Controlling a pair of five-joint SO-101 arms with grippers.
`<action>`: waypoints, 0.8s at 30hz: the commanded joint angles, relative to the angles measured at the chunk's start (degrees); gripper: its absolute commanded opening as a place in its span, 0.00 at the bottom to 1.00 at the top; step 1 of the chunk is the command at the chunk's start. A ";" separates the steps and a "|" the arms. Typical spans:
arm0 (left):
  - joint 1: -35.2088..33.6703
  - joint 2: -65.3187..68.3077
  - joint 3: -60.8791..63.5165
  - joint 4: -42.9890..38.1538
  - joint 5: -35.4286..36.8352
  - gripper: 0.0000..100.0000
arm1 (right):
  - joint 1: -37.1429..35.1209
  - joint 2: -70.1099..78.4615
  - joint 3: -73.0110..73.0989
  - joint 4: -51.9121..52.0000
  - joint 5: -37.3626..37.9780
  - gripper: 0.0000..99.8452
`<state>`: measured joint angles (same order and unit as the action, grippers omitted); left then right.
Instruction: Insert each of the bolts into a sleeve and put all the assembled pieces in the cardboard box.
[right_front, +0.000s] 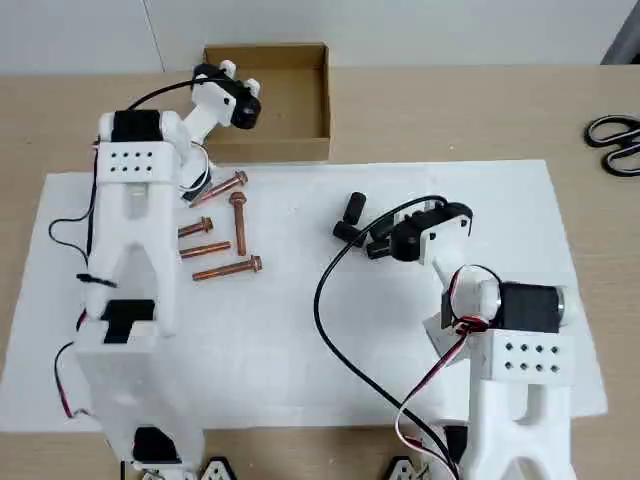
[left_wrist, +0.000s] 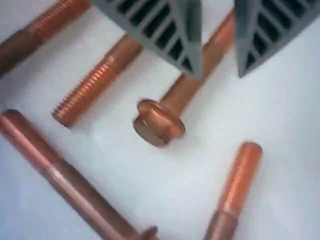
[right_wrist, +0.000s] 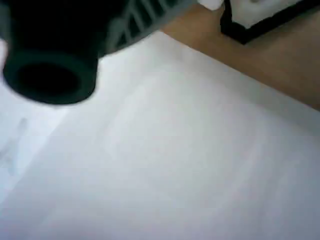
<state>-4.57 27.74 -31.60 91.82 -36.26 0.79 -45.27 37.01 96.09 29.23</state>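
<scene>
L gripper (left_wrist: 218, 70): open, grey fingers (left_wrist: 170, 35) spread, one on each side of a copper bolt (left_wrist: 165, 117), over its shank; bolt head points away from the fingers.
Bolts (right_front: 238, 222): five, copper, loose cluster on white sheet (right_front: 300, 350), beside L arm (right_front: 130, 230), near front wall of box.
R gripper (right_front: 370, 240): closed on black sleeve (right_wrist: 50, 75), held over sheet approx. mid-table, open bore twd wrist cam.
2nd sleeve (right_front: 354, 208): black, just beside R gripper tip.
Cardboard box (right_front: 326, 100): far side of table (right_front: 450, 110), at sheet's far edge.
Scissors (right_front: 613, 143): far right on table, well apart from the rest.
</scene>
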 joint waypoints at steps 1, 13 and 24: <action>0.62 2.99 -6.37 0.44 -1.67 0.07 | 0.57 -1.27 0.35 -1.10 0.44 0.01; 1.23 18.46 -24.40 1.67 -1.67 0.09 | 0.66 -1.27 0.88 -1.45 0.44 0.01; 3.08 26.81 -31.34 1.41 -1.67 0.09 | 0.75 -1.27 0.88 -1.45 0.44 0.01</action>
<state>-2.11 54.46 -59.47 93.14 -37.76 0.88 -45.36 38.15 95.47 29.23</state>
